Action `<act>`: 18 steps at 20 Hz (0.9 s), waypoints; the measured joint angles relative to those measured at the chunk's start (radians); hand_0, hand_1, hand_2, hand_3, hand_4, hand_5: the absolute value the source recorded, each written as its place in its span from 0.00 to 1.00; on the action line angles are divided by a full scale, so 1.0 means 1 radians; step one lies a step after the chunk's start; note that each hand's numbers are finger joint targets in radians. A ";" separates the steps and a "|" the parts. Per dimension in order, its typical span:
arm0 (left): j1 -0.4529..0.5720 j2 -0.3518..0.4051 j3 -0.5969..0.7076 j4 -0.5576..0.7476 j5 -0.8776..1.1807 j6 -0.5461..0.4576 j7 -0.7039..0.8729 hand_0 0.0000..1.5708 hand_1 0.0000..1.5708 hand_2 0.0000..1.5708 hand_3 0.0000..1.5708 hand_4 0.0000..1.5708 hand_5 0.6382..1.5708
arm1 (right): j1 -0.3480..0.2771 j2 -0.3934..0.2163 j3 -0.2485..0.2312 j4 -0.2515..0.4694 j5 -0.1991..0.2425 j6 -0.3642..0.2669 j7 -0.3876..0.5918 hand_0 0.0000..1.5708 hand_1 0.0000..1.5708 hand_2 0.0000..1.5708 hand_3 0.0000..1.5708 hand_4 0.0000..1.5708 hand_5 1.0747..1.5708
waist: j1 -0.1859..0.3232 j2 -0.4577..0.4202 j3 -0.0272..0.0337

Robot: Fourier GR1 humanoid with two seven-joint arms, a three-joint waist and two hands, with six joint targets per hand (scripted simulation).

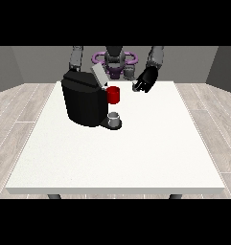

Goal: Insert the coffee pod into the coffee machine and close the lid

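A boxy black coffee machine (86,103) stands on a smooth white bench (136,158), its grey lid (98,75) tilted up, likely to admit a pod. The robot hand (146,80) at the view's right hovers beside it, fingers curled round a small pale pod (135,86). A red cylinder (113,94) juts above a grey cup (114,118). The other robot hand is hidden.

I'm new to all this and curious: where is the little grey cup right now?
In the front view the grey cup stands on the coffee machine's base, about at the table's centre, directly below the red part.
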 measured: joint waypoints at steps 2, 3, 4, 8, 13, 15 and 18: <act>-0.026 0.000 0.004 -0.013 0.005 -0.037 0.006 0.91 0.91 0.89 0.85 0.35 1.00 | -0.005 0.002 0.000 0.002 0.000 -0.001 0.008 0.00 0.00 0.00 0.00 0.00 1.00 | -0.003 -0.014 -0.0002; -0.033 0.001 0.006 -0.020 0.006 -0.051 0.009 0.91 0.91 0.89 0.85 0.35 1.00 | -0.010 0.001 -0.004 0.001 -0.004 0.002 0.011 0.00 0.00 0.00 0.00 0.00 1.00 | -0.003 -0.020 0.0001; -0.045 0.016 0.019 -0.011 0.009 -0.063 0.008 0.91 0.91 0.89 0.85 0.35 1.00 | -0.013 0.004 0.007 -0.019 -0.002 0.009 0.030 0.00 0.00 0.00 0.00 0.00 1.00 | -0.019 -0.022 0.0000; -0.088 0.020 0.038 -0.028 0.017 -0.116 0.034 0.85 0.85 0.86 0.84 0.38 1.00 | -0.015 0.008 0.006 -0.032 -0.009 0.015 0.035 0.00 0.00 0.00 0.00 0.00 1.00 | -0.027 -0.034 -0.0002; -0.177 0.051 0.089 -0.030 0.044 -0.165 0.043 0.61 0.61 0.74 0.86 0.33 1.00 | -0.033 0.008 0.004 -0.049 -0.018 0.024 0.003 0.00 0.00 0.00 0.00 0.00 1.00 | -0.059 -0.006 -0.0002; -0.210 0.060 0.118 -0.016 0.055 -0.171 0.067 0.79 0.79 0.81 0.81 0.32 1.00 | -0.043 -0.001 0.008 -0.074 -0.022 0.041 0.018 0.00 0.00 0.00 0.00 0.00 1.00 | -0.087 0.000 -0.0001; -0.281 0.073 0.155 -0.006 0.075 -0.189 0.100 0.81 0.81 0.82 0.81 0.31 1.00 | -0.071 -0.007 0.000 -0.090 -0.028 0.044 0.021 0.00 0.00 0.00 0.00 0.00 1.00 | -0.113 0.024 -0.0002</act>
